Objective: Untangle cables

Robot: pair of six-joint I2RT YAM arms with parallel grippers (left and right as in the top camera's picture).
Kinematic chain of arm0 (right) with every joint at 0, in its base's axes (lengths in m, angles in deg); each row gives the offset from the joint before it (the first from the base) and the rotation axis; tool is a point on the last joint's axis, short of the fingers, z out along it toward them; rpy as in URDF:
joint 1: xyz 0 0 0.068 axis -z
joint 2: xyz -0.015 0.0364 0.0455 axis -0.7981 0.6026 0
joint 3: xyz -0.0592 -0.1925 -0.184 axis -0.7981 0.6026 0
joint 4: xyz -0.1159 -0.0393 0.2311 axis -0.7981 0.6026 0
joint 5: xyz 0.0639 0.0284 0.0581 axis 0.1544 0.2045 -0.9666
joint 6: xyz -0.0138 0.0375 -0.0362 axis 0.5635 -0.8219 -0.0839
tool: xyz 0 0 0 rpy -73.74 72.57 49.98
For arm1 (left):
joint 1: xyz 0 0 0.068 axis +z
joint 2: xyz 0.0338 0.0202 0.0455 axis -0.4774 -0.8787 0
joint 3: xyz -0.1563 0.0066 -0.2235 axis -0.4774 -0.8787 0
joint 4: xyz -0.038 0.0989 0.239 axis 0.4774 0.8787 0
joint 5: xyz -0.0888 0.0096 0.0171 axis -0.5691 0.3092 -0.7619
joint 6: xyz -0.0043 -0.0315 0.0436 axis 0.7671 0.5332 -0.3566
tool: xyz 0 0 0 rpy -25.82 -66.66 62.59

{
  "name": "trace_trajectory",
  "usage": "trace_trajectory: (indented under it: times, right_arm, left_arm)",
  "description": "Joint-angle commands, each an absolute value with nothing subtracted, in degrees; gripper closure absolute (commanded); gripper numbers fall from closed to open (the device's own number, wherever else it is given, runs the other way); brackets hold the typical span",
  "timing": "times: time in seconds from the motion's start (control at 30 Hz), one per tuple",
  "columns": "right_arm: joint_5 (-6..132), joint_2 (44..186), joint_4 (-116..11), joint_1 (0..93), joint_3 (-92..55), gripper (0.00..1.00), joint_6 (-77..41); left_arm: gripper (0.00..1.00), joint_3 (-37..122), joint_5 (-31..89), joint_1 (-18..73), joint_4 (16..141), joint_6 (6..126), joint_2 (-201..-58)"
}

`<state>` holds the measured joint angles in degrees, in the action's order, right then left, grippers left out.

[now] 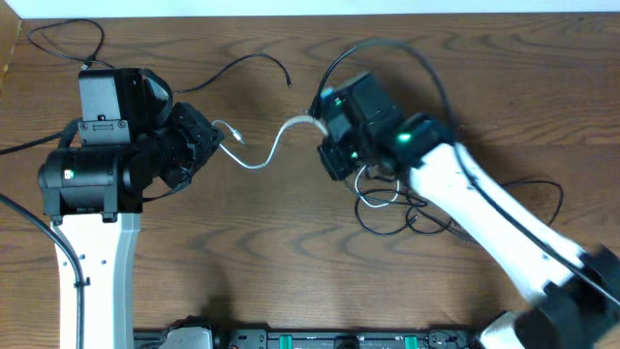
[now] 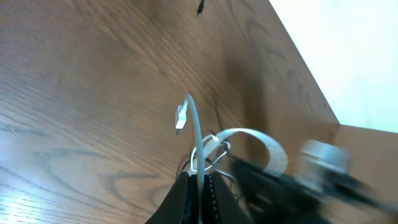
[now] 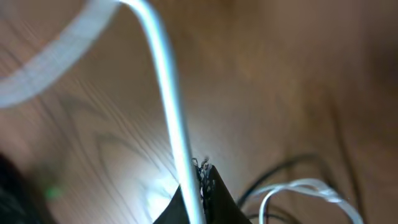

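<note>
Tabletop (image 1: pixel 242 242) is brown wood with a big wavy grain, mostly matte, with a patch of glare in the right wrist view. Strung across the middle is the short white cable (image 1: pixel 263 158), a smooth round cord sagging in a soft U between the two grippers.

Left gripper (image 1: pixel 215 139) is clamped tight on the cable's left end. From the left wrist camera you can see the cord coming up out of the closed black fingers (image 2: pixel 177 200), with a small flat white plug (image 2: pixel 180 118) poking out just past them. Right gripper (image 1: pixel 325 134) is pinched closed further along the same cord, squeezed between dark ridged pads (image 3: pixel 214 196).

The black cables (image 1: pixel 387 208) are a messy pile of thin loops right of centre, on the near side of the right gripper and partly under that arm. One more thin black cord (image 1: pixel 254 63) curves along the far side between the arms.

Left arm (image 1: pixel 97 174) is chunky black joints on a white link. It comes up from the near edge and bends right toward the centre. Right arm (image 1: pixel 484 204) is a long white link running diagonally in from the near right corner, with green lights glowing at the wrist.
</note>
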<state>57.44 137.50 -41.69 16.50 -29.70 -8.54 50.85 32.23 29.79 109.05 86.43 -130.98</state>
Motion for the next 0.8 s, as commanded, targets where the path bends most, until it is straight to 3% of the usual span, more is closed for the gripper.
trace_trajectory:
  times: [0.0,0.27,0.3,0.53,0.77]
  right_arm:
    - [57.3,129.2,-42.3,17.8,-35.3,0.99,-12.6]
    - [57.6,116.4,-51.9,18.5,-37.2,0.99,-17.7]
    - [58.3,115.3,-52.9,18.5,-37.2,0.99,-18.1]
    - [69.1,111.7,-54.3,18.5,-37.2,0.99,-19.9]
    - [78.3,111.7,-56.4,18.5,-37.2,0.99,-26.4]
  left_arm:
    - [0.92,51.9,33.8,29.7,109.2,85.6,-131.2]
    - [0.91,51.9,33.8,29.7,109.2,85.6,-131.2]
    - [0.86,51.9,33.8,29.7,109.2,85.6,-131.2]
    - [0.84,51.9,33.8,29.7,109.2,85.6,-131.2]
    - [0.3,51.6,33.8,29.7,109.5,85.6,-131.2]
